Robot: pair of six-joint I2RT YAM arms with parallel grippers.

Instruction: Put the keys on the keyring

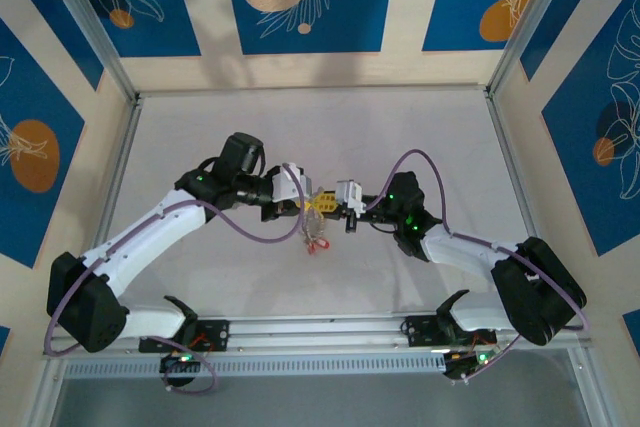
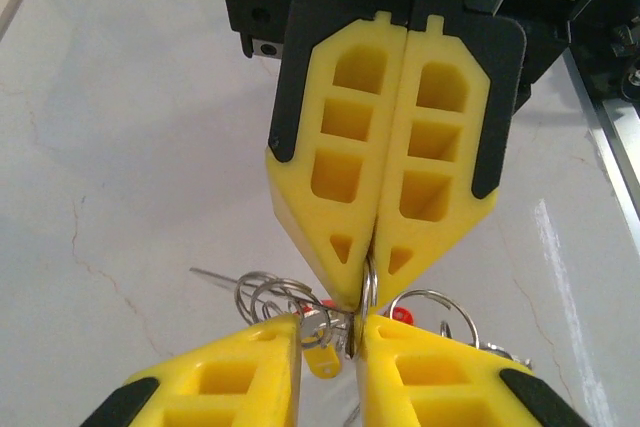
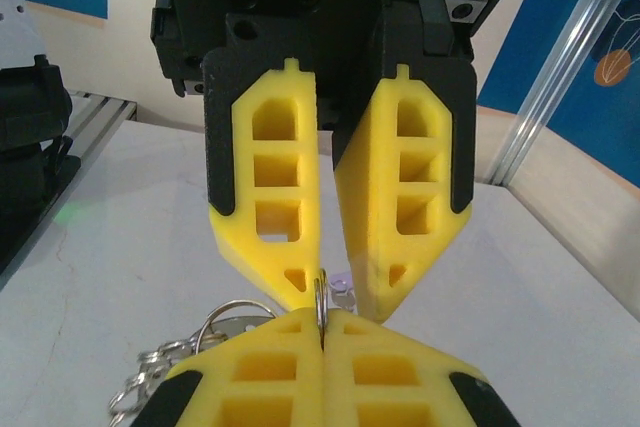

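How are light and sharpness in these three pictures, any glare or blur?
Top view: even light, only faint shadows on the table; the keys are too small to make out. Left wrist view: a pale streak, likely glare, on the table near the right edge. Right wrist view: ring and yellow fingers sharp, wall behind slightly softer.

I see bright, even light from overhead; shadows on the pale table (image 1: 320, 127) are faint and soft-edged. My top view comes through fairly soft. In the left wrist view the left gripper (image 2: 330, 325) looks slightly soft at the bottom edge, and the keyring (image 2: 367, 282) catches small glints.
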